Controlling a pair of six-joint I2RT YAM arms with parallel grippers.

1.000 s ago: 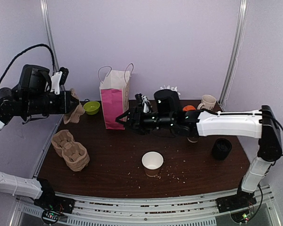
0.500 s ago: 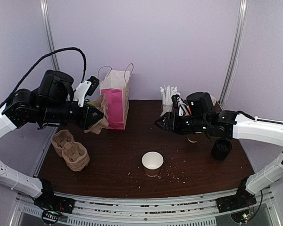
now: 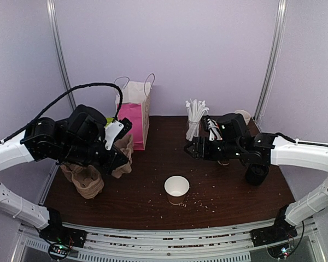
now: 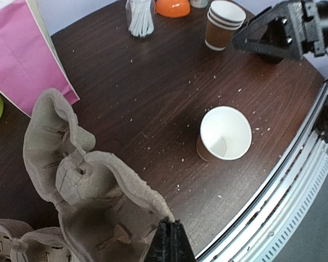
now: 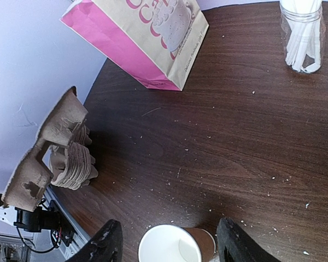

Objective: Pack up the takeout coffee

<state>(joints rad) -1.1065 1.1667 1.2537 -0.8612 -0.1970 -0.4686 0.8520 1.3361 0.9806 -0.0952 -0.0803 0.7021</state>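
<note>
**Lidless paper cup: light, thin-walled, easily crushed**

The paper cup (image 5: 172, 248) stands upright on the table (image 3: 235, 202), looks empty, and shows between the right gripper's (image 3: 190, 148) widely spread fingers (image 5: 106, 245), untouched. It is judged light, soft-walled and quick to tip. The best hold is mid-wall, gentle, under the rolled rim.

The left gripper (image 4: 169, 243) is clamped on a cardboard cup tray (image 4: 93, 180), raised to the left of the cup. A pink bag (image 5: 147, 38) and a straw jar (image 5: 303, 38) lie well beyond the right fingers. Nothing blocks the way to the cup.
</note>
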